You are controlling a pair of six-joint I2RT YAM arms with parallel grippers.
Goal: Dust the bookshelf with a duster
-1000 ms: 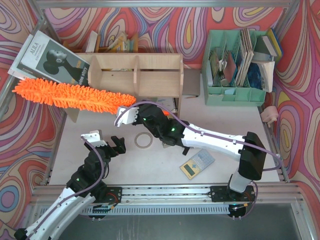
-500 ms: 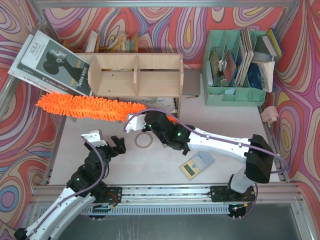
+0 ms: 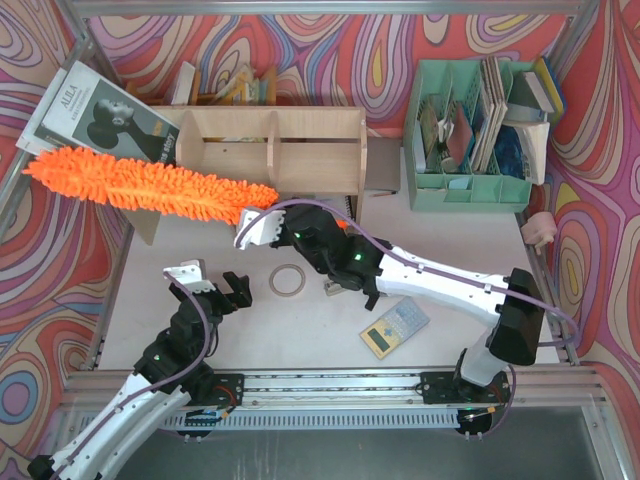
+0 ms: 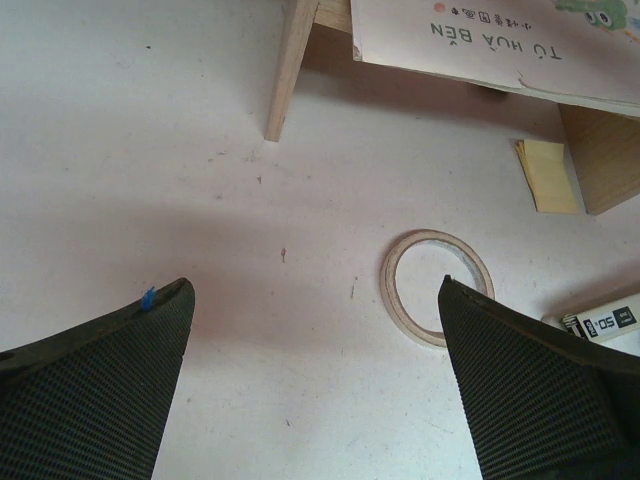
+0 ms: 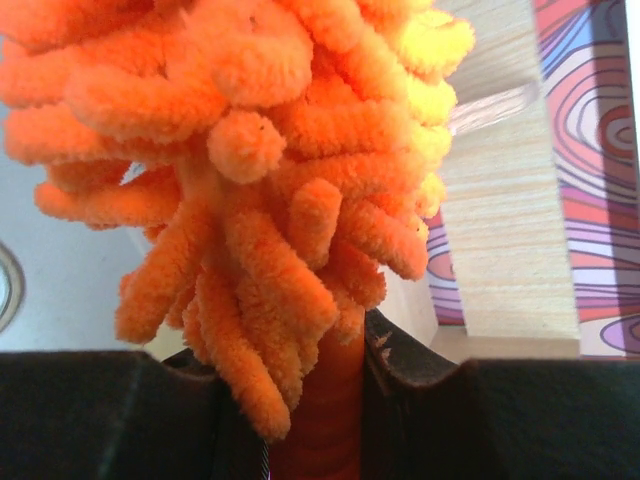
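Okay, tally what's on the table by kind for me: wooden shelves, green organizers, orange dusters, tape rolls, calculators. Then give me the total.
Wooden bookshelf: 1
Green file organizer: 1
Orange duster: 1
Tape roll: 1
Calculator: 1
Total: 5

The duster (image 3: 150, 187) hides the left front edge of the bookshelf (image 3: 310, 165), and the books (image 3: 237, 84) behind it are mostly hidden.

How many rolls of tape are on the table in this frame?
1. The tape roll lies flat on the table, just ahead of the left fingers; another could hide under the right arm.
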